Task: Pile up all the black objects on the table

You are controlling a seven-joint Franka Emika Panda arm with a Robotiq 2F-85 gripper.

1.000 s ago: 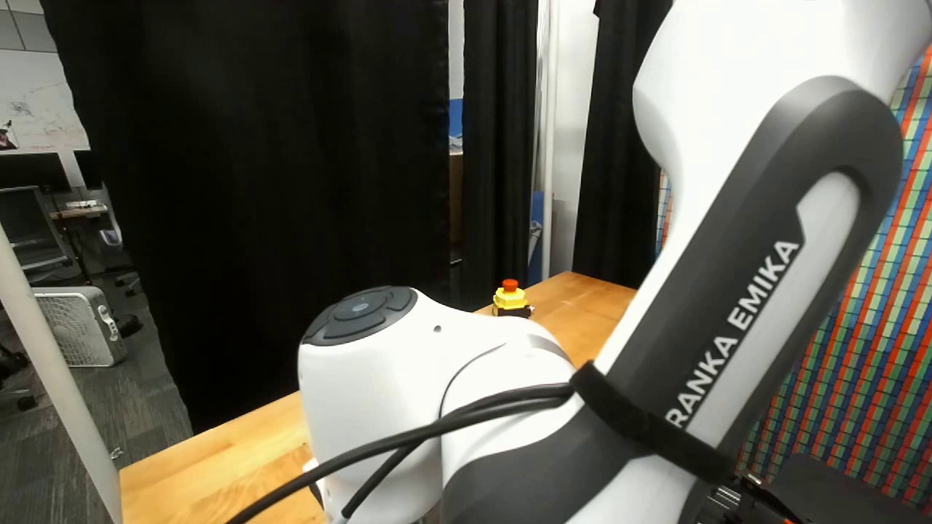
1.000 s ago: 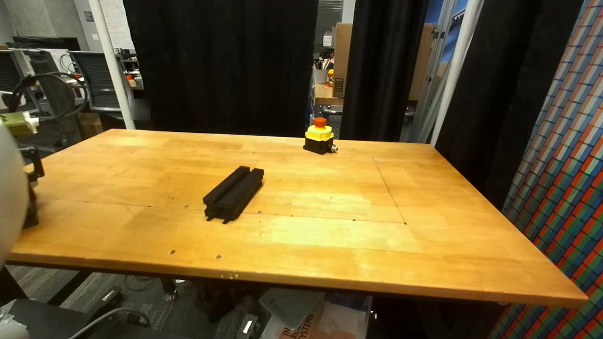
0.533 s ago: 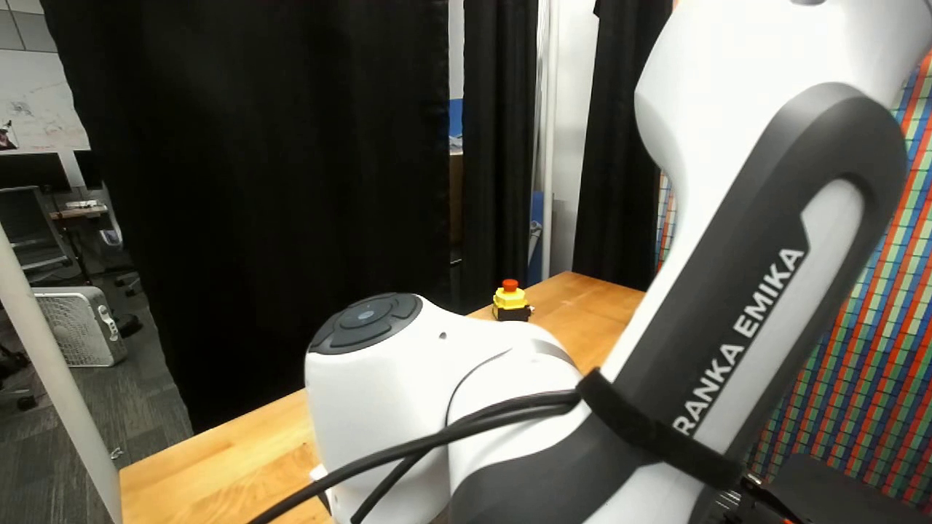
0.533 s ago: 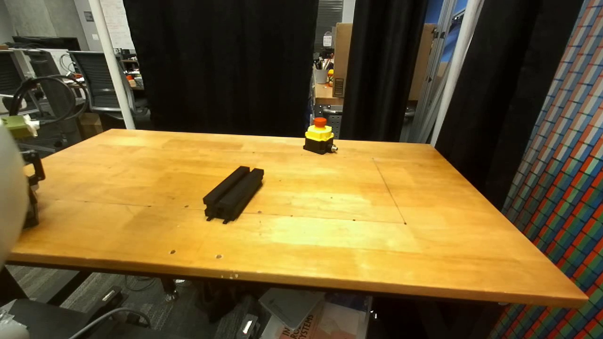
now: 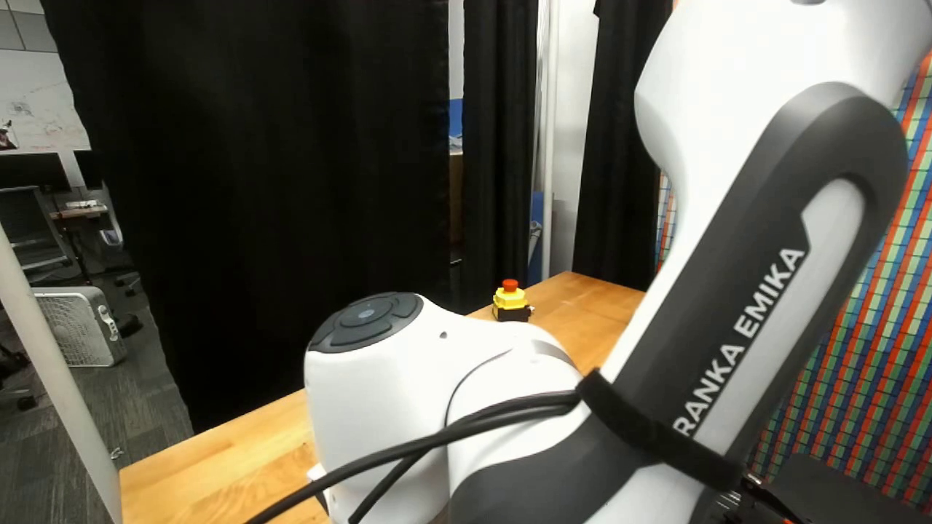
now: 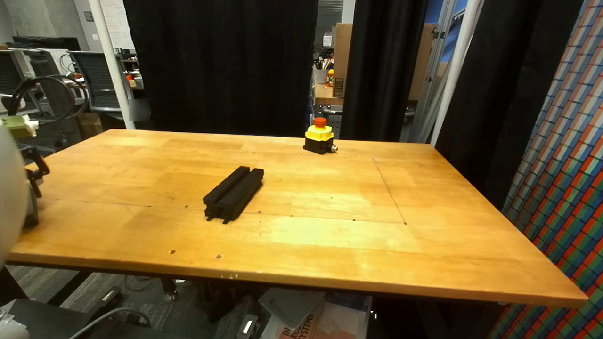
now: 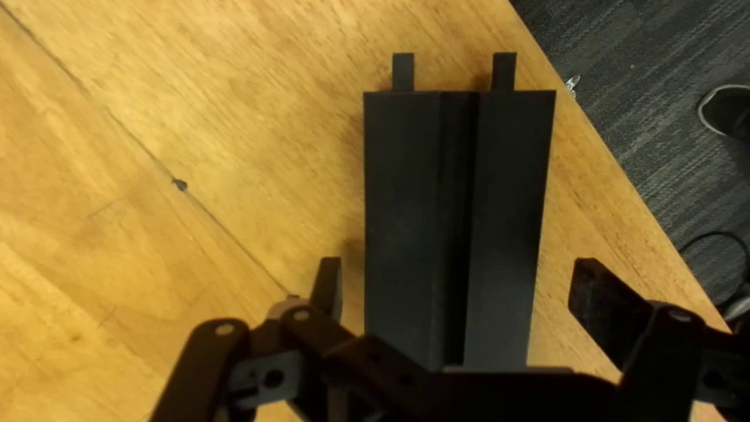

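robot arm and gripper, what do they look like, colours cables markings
The arm is white and rounded with dark grey panels; pale lettering on one shows RANKA EMIKA. It carries a round dark button pad, and black cables bound by a black strap. The gripper is mostly black with jointed linkages, blocky fingers, pale screw heads and a grey plate with a dark hole.

In an exterior view, pale glare pools near the middle of the table [image 6: 325, 238], while the black curtain [image 6: 221, 66] sinks into almost featureless dark. The top of my white arm [image 5: 735, 58] washes out — too bright for detail. In my wrist view, soft shadow edges the black bars [image 7: 401, 205] at left — and my fingers [image 7: 609, 308] look dark and slightly blurred.
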